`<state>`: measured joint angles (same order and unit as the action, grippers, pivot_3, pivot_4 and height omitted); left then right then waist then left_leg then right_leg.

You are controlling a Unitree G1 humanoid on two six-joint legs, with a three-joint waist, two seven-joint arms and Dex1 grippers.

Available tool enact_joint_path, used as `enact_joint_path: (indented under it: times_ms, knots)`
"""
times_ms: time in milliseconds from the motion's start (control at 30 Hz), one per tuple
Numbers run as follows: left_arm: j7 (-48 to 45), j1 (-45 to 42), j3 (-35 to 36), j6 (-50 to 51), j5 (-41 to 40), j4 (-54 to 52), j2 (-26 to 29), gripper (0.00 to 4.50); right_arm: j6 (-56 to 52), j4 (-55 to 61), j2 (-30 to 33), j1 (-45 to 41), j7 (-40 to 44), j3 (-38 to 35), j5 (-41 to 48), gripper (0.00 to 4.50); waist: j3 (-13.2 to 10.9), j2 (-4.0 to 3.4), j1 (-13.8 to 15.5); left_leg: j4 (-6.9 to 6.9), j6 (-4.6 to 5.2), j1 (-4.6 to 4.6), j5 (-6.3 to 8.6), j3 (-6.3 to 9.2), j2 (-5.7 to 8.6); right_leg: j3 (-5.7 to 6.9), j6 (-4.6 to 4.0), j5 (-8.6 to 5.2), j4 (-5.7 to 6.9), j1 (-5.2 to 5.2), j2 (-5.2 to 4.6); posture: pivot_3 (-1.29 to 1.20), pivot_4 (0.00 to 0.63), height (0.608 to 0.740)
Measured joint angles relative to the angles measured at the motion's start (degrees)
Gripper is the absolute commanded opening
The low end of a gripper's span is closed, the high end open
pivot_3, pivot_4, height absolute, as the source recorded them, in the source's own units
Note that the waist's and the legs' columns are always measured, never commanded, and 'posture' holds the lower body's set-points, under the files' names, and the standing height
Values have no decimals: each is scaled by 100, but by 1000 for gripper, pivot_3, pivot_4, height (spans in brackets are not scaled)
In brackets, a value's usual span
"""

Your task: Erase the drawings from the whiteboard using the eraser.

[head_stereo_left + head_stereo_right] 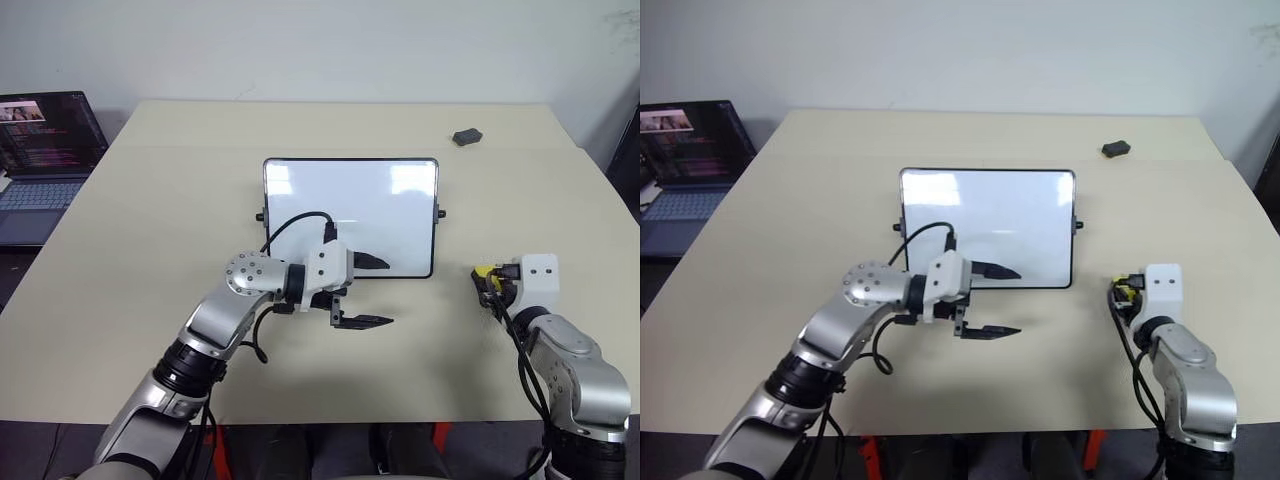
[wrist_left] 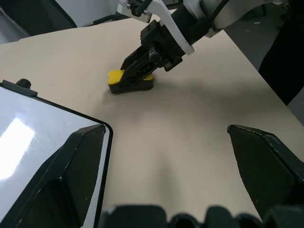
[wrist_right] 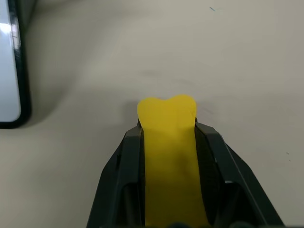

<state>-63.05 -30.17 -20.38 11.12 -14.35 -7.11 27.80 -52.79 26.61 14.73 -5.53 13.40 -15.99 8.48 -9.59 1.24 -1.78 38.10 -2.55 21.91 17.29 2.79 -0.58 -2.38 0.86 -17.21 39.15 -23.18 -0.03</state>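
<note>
A laptop (image 1: 45,160) is sitting off the table's left edge, well clear of the work. Moving rightward, the left gripper (image 1: 372,292) is hanging over the tan table (image 1: 130,300) with its two black fingers spread wide and holding nothing; one fingertip is overlapping the lower edge of the whiteboard (image 1: 350,205), the other is pointing past the board's near side. That is where trouble is likely waiting: if this arm is sweeping or pressing from here, the open finger could be nudging the board's frame and sliding or twisting the board, since I cannot tell that anything is bracing it. The board's face is looking glossy and white, and the drawings are not making themselves out for me at this moment, so judging what is left to wipe is risky. Further right, the right gripper (image 3: 167,142) is clamping the yellow eraser (image 3: 167,156) between its closed fingers, resting low at the table beside the board's right edge and apart from it; a shallow pinch could be letting the eraser slip under wiping pressure. A small dark lump (image 1: 467,136) is lying at the far right.
</note>
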Motion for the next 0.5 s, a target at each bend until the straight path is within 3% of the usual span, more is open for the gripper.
enact_joint_path:
  times_ms: [33, 133, 367, 500]
  knots:
    - [4, 15, 0, -9, 10, 0, 0, 4500, -1, -15, 0, -14, -4, -8, 19, 1089, 0, 0, 1, 0, 0, 0, 0, 1, 0, 1, 0, 0, 1, 0, 0, 0, 150, 740]
    - [46, 71, 3, -10, 26, -1, 1, 4500, -1, -107, 9, -27, -38, -25, 72, 1976, 1, -1, 1, 0, 0, 0, 0, 0, -1, 0, 0, 0, 3, 0, 0, 0, 150, 740]
    - [224, 256, 61, 94, 26, -88, 10, 4500, 13, -215, 35, -69, -96, -32, 191, 4454, 2, -3, 0, 2, 1, -1, -1, 0, -1, 0, 0, 0, 7, 0, 0, 0, 150, 740]
    - [432, 372, 175, 270, 0, -191, -10, 4500, 196, -224, 53, -88, -98, -32, 201, 4485, 3, -3, 0, 5, 1, -1, -1, 1, -1, 0, 0, 0, 12, 0, 0, 0, 150, 740]
